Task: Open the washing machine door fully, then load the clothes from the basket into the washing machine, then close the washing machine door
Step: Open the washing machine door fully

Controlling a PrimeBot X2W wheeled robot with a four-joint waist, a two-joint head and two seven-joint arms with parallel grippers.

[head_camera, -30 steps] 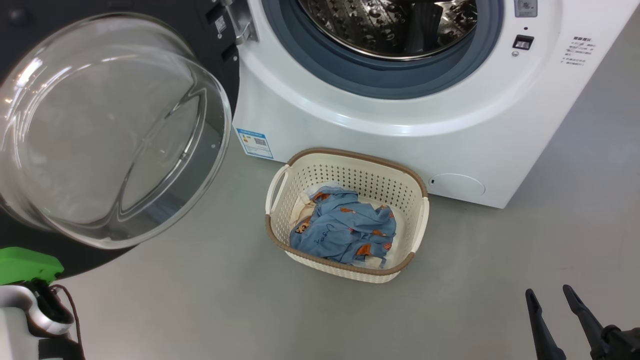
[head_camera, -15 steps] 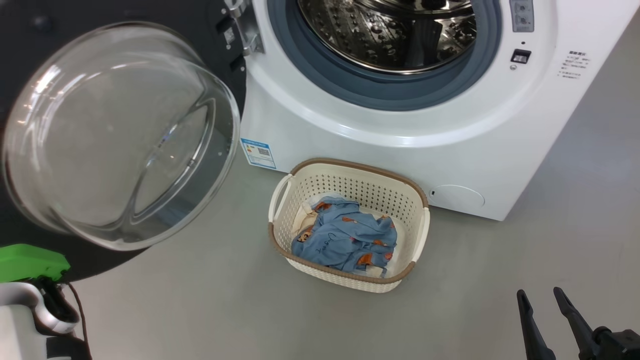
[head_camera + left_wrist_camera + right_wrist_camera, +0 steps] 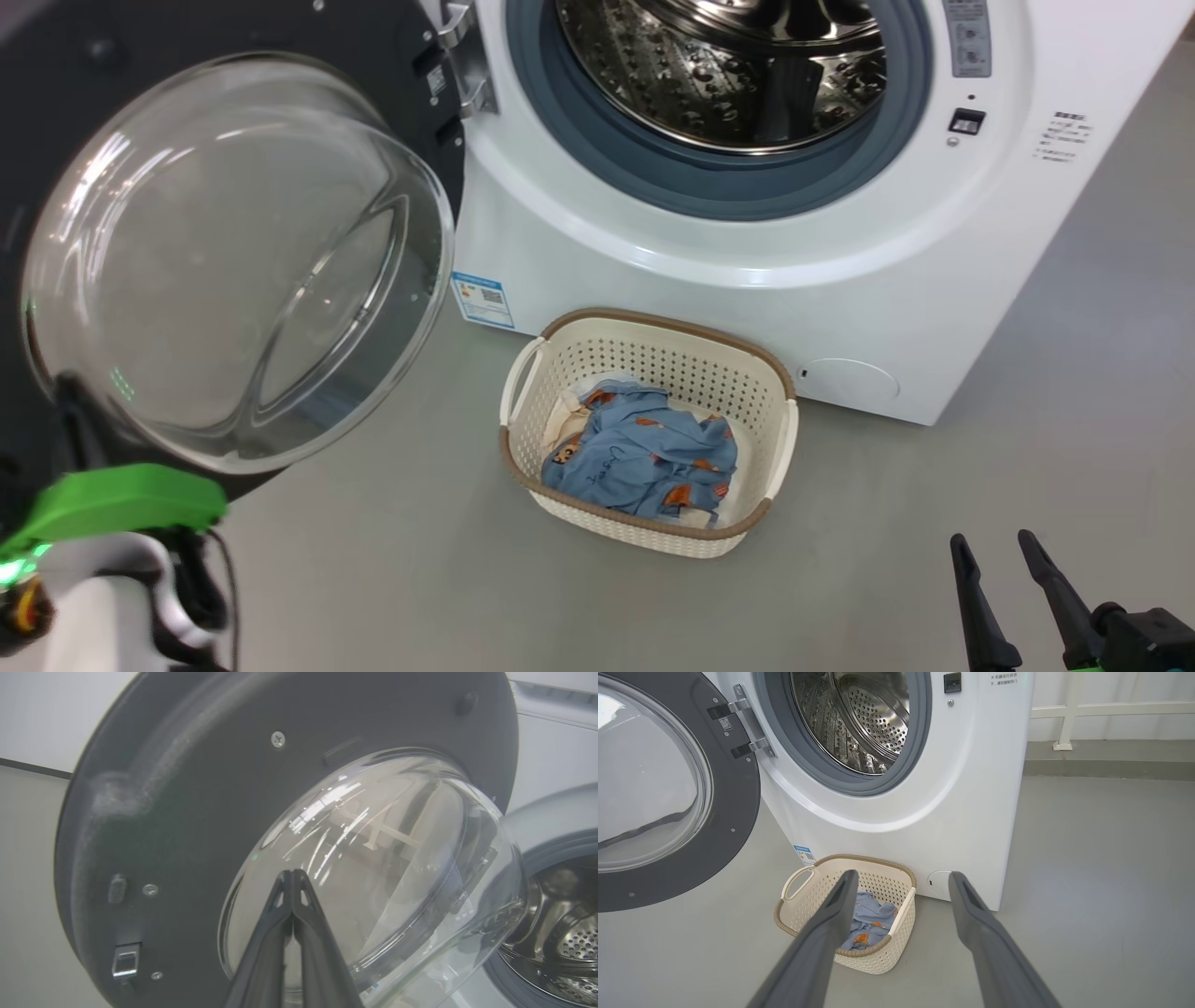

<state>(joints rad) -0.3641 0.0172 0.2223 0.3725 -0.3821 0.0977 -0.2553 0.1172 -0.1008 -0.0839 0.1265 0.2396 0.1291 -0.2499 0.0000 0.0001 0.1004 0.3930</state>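
Observation:
The washing machine door (image 3: 233,261) stands swung open to the left, its clear glass bowl bulging toward me. The steel drum (image 3: 728,65) of the white washing machine (image 3: 747,252) is exposed. On the floor in front sits the basket (image 3: 672,359), with the blue and cream clothes (image 3: 644,457) inside it. My left gripper (image 3: 292,875) is shut with nothing in it and points at the door's glass bowl (image 3: 383,858); I cannot tell whether it touches. Low at the right, my right gripper (image 3: 991,539) is open and empty. In the right wrist view it (image 3: 902,875) points at the basket (image 3: 803,905).
Grey floor (image 3: 887,523) spreads around the basket and to the machine's right. The door's metal hinge (image 3: 462,65) sits at the drum opening's left edge. A white rail (image 3: 1069,714) runs along the wall behind the machine.
The head camera has tilted, so the whole picture has slid down. My left arm's green wrist has come up and right, toward the door's lower edge. Basket and clothes have not moved.

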